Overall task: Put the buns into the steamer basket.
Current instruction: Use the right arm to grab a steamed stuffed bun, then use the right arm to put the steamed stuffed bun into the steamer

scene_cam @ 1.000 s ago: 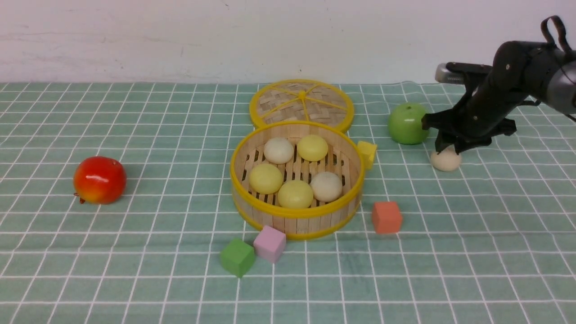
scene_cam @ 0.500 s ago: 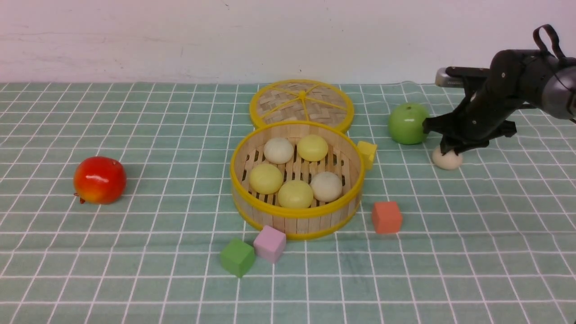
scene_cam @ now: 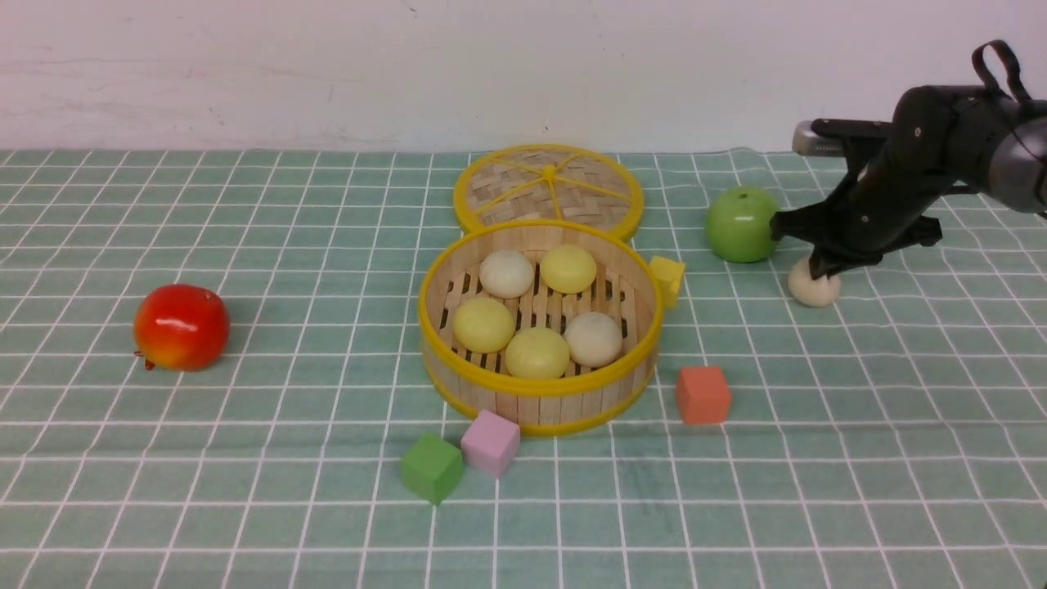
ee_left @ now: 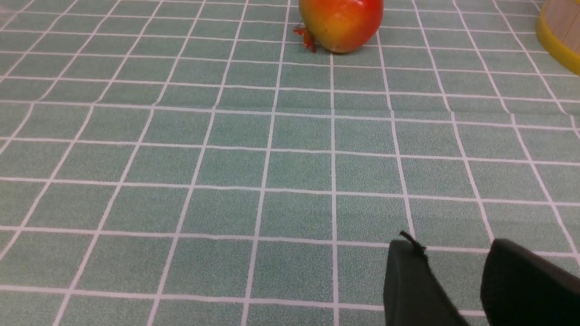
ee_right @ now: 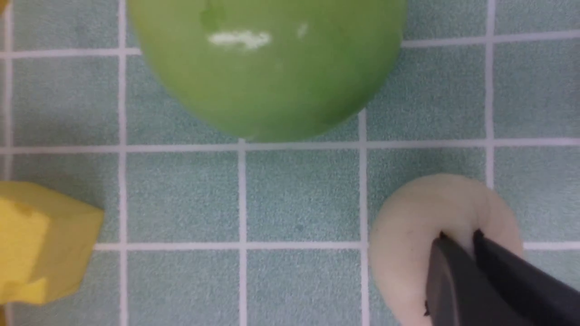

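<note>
Front view: five buns (scene_cam: 536, 307) are held in the steamer basket (scene_cam: 638, 360); the sixth bun (scene_cam: 813, 288) is pinched on the tabletop (scene_cam: 245, 491) by the clenched right pincer (scene_cam: 826, 266) beside the green apple (scene_cam: 740, 224). Left wrist view: the left pincer (ee_left: 457, 280) is seen parted, grasping nothing. Right wrist view: pincer tips are pressed into the bun.

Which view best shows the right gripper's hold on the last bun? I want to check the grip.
The right wrist view: the right gripper pinches the bun close up. The front view shows it small; the left wrist view misses it.
</note>
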Robot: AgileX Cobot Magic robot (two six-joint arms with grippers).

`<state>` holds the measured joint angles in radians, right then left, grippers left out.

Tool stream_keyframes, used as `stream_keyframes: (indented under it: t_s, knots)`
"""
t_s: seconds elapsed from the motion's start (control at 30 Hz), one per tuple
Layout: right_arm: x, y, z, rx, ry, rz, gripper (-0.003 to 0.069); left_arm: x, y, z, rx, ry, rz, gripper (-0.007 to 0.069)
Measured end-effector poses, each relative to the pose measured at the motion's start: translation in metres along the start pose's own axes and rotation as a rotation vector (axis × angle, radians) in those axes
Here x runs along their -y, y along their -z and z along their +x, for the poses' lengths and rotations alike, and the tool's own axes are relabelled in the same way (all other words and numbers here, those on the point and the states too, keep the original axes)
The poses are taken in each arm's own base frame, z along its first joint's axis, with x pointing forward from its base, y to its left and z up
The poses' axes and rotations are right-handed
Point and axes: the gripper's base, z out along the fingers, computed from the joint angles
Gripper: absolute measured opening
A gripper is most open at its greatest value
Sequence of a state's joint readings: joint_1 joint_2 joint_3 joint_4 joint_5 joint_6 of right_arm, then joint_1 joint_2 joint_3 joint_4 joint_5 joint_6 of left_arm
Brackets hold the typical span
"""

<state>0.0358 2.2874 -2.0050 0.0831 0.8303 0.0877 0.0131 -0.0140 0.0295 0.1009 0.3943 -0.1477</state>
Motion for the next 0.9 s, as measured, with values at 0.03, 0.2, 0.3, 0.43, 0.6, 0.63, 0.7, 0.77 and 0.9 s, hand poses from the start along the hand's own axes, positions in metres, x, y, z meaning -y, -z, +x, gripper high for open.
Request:
stream_keyframes:
  t_s: [0.03, 0.2, 0.3, 0.43, 0.6, 0.63, 0.7, 0.77, 0.9]
  knots:
    - [-0.002, 0.005, -0.002, 0.007, 0.004, -0.009, 0.0003, 0.0, 0.0, 0.0, 0.0, 0.0, 0.0, 0.0238]
    - [-0.036, 0.056, -0.011, 0.066, 0.078, -0.113, 0.0003, 0.0, 0.0, 0.0, 0.0, 0.0, 0.0, 0.0238]
    - [-0.064, 0.079, -0.008, 0.079, 0.126, -0.187, 0.0003, 0.0, 0.0, 0.0, 0.0, 0.0, 0.0, 0.0238]
    - [-0.105, 0.088, 0.003, 0.054, 0.172, -0.283, 0.0003, 0.0, 0.0, 0.0, 0.0, 0.0, 0.0, 0.0238]
    - [-0.144, 0.08, 0.021, 0.017, 0.23, -0.336, 0.0003, 0.0, 0.0, 0.0, 0.0, 0.0, 0.0, 0.0238]
    - [-0.148, 0.078, 0.022, 0.017, 0.235, -0.34, 0.0003, 0.0, 0.0, 0.0, 0.0, 0.0, 0.0, 0.0238]
    - [-0.153, 0.071, 0.026, 0.01, 0.241, -0.344, 0.0003, 0.0, 0.0, 0.0, 0.0, 0.0, 0.0, 0.0238]
    - [-0.155, 0.067, 0.027, 0.007, 0.24, -0.345, 0.0003, 0.0, 0.0, 0.0, 0.0, 0.0, 0.0, 0.0238]
    - [-0.155, 0.049, 0.032, -0.021, 0.237, -0.337, 0.0003, 0.0, 0.0, 0.0, 0.0, 0.0, 0.0, 0.0238]
